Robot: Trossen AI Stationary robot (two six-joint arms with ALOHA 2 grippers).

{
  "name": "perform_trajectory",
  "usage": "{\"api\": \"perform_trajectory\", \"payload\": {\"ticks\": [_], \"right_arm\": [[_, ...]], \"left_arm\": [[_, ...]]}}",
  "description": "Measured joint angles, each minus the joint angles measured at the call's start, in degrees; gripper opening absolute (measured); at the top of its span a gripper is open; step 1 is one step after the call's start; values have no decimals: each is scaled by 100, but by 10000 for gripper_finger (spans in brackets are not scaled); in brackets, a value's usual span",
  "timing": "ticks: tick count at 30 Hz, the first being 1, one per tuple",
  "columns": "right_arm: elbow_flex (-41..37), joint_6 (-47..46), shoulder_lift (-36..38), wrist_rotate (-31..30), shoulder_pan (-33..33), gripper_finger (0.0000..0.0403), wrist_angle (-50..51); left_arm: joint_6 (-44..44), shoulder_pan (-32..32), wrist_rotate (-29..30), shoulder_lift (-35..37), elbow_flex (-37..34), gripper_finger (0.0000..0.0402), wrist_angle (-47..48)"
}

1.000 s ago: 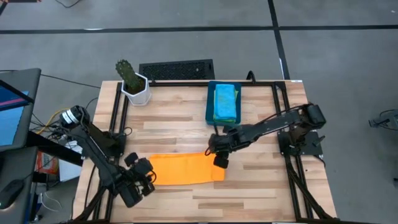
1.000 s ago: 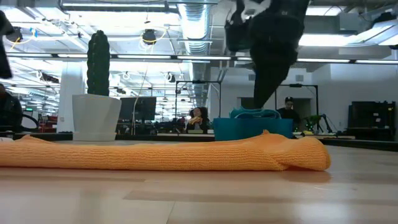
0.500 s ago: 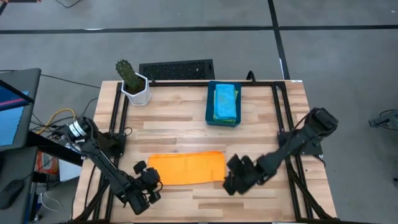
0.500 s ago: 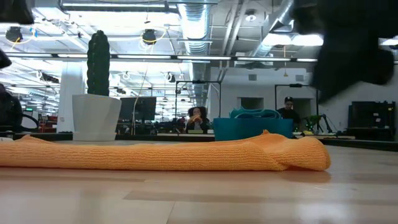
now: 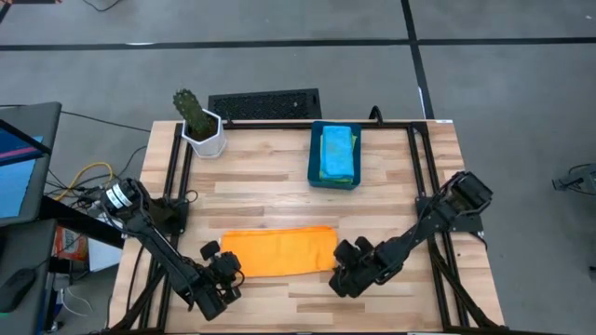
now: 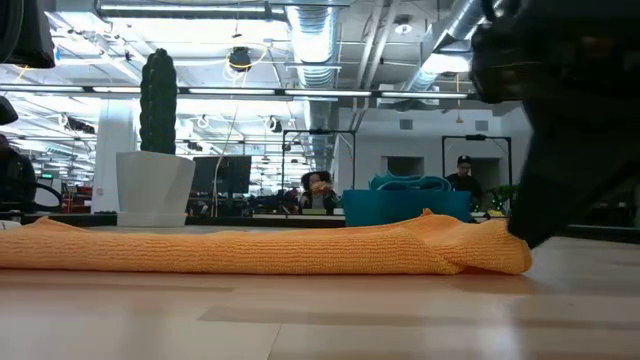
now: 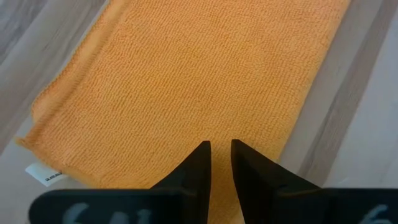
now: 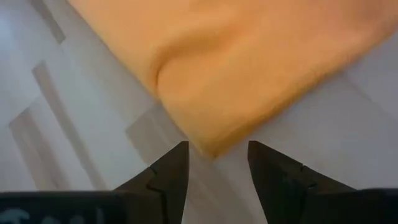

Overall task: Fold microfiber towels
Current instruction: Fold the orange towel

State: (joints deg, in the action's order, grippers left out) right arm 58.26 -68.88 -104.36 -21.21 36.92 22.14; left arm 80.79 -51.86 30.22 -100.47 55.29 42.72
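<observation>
An orange microfiber towel (image 5: 279, 251) lies folded into a long strip on the table's near middle, flat on the wood; it also shows in the low view (image 6: 270, 250). My left gripper (image 5: 222, 275) hovers over the strip's left end (image 7: 186, 74), its fingers apart by only a narrow gap and empty. My right gripper (image 5: 346, 275) is open and empty just off the strip's right near corner (image 8: 214, 140), with a finger on either side of that corner and no contact that I can see. A white label (image 7: 48, 177) sticks out of the towel's left end.
A dark blue bin (image 5: 314, 166) at the far middle holds light blue and green towels (image 5: 336, 151). A cactus in a white pot (image 5: 201, 130) stands at the far left. A black grille (image 5: 265, 104) lies past the far edge. People show in the room behind (image 6: 318, 190).
My right gripper has left the towel's far right corner and gone toward the table's near edge and right, then come back a little to the strip's right near corner. My left gripper has drawn back toward the near edge. The towel has stayed still.
</observation>
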Motion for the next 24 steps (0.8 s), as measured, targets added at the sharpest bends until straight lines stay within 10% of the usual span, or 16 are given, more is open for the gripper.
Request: {"api": "perform_trajectory", "payload": {"ticks": [24], "right_arm": [[-151, 503, 0, 690, -182, 20, -91]], "left_arm": [[-170, -2, -143, 2, 0, 55, 19]]}}
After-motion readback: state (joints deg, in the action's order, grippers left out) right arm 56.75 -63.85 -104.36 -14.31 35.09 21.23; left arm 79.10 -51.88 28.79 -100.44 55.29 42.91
